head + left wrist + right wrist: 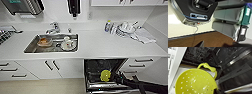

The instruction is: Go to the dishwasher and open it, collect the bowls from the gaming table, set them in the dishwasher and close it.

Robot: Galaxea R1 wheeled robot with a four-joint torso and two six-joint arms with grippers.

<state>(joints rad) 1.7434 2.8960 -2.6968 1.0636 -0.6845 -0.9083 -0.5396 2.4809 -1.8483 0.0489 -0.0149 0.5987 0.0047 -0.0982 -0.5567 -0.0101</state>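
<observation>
Over the open dishwasher (105, 72), right jaws (113, 77) clamp one yellow perforated bowl (105, 75); left jaws' state unclear

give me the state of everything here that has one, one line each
dishwasher: door open, dark inside showing
yellow bowl: perforated, held at the dishwasher opening by the right gripper
sink: holding dishes, not empty
white cabinet doors: closed
drawers: closed
faucet: no water seen running

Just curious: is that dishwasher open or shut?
Open: the dishwasher shows its dark inside, door folded down, with the right gripper holding a yellow bowl there.
</observation>
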